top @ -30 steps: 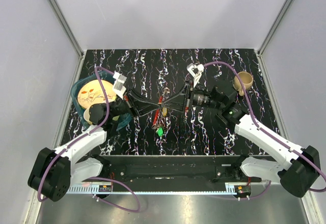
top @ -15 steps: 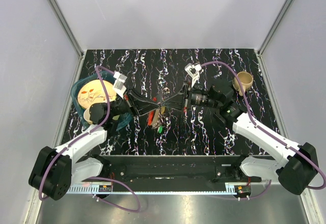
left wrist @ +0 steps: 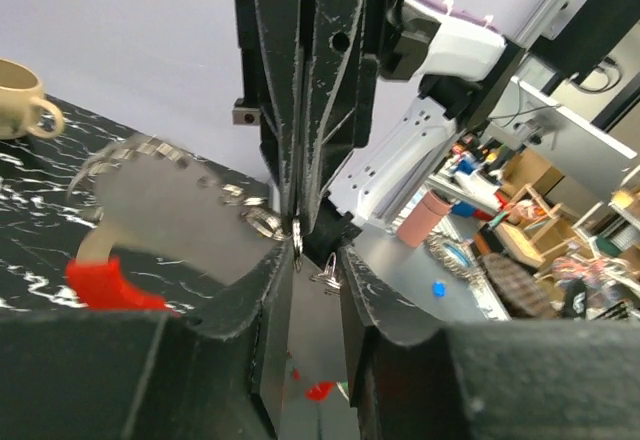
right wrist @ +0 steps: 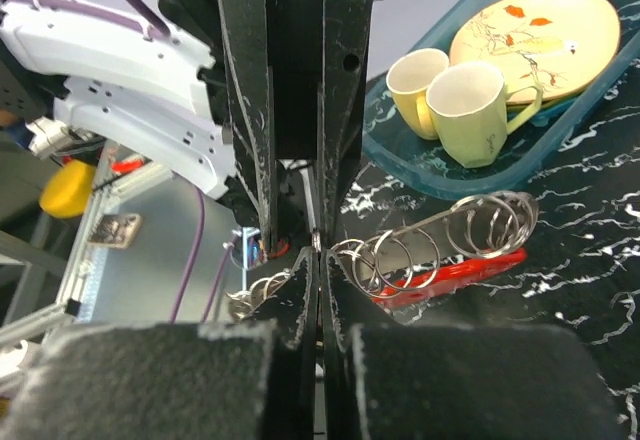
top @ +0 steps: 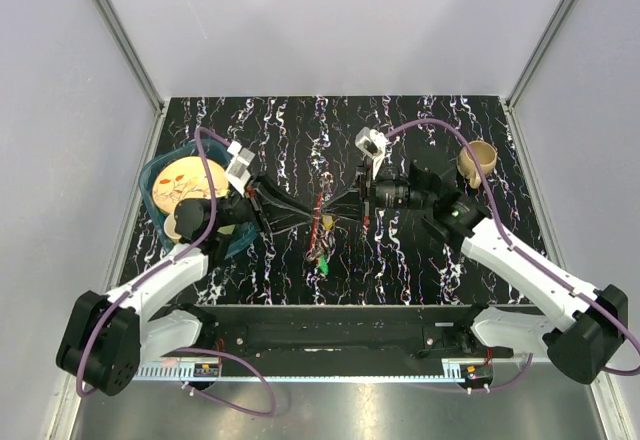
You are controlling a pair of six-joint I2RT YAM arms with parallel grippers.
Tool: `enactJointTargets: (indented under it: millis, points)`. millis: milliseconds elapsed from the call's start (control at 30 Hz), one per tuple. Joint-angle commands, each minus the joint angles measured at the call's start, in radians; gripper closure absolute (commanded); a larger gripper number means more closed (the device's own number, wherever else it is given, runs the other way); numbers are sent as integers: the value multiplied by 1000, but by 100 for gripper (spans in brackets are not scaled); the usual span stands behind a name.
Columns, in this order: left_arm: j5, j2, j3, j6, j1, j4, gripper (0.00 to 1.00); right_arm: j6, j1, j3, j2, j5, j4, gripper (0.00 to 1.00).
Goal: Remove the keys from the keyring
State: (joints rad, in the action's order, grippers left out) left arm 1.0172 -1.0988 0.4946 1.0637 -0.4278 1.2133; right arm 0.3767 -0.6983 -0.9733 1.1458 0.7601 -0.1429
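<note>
- Several keys [top: 321, 260] dangle from the keyring [right wrist: 440, 238]; none looks freed yet.
- It hangs above the table [top: 450, 120], mid-air between both claws.
- Pinching it tight is the right gripper [right wrist: 318, 248]; the left gripper [left wrist: 308, 260] is just opening beside it.

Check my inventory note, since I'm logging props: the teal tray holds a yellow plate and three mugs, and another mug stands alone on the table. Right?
Not quite: the teal tray holds the yellow plate and two mugs, not three, as the right wrist view shows. The rest holds: another mug does stand alone on the table.
</note>
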Motion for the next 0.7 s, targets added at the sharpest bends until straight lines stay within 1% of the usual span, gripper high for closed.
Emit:
enactJointTargets:
  millis: [0,33,67,100,133,167,200,233,267,433,533,667]
  points:
    - [96,80,88,-166,27,-154,69,-235,-4,-146,3,42,271,100]
    - [101,126,104,-224,30,-238,68,-255,-3,-184,9,62,307,100]
    - [97,148,145,-383,31,-344,66,-271,-4,-205,15,80,371,100]
    - [84,174,174,-483,31,-611,63,-304,-3,-220,35,99,400,100]
    - [60,213,206,-593,31,-761,62,-321,-4,-257,43,117,435,100]
    - [8,230,270,-780,29,-999,61,-337,-3,-275,61,122,500,100]
    - [-12,241,292,-838,29,-1068,61,-372,-3,-297,72,120,535,100]
    - [-28,247,308,-870,27,-1107,61,-372,-4,-347,84,116,605,100]
    - [-43,254,324,-898,23,-1136,60,-407,-4,-376,115,117,643,100]
    - [35,206,363,-901,-5,-1159,60,-516,-3,-600,218,133,917,100]
    - [43,209,371,-932,-31,-1199,62,-539,-3,-674,265,127,1000,100]
    - [20,220,367,-949,-42,-1212,62,-556,-4,-711,301,165,1039,100]
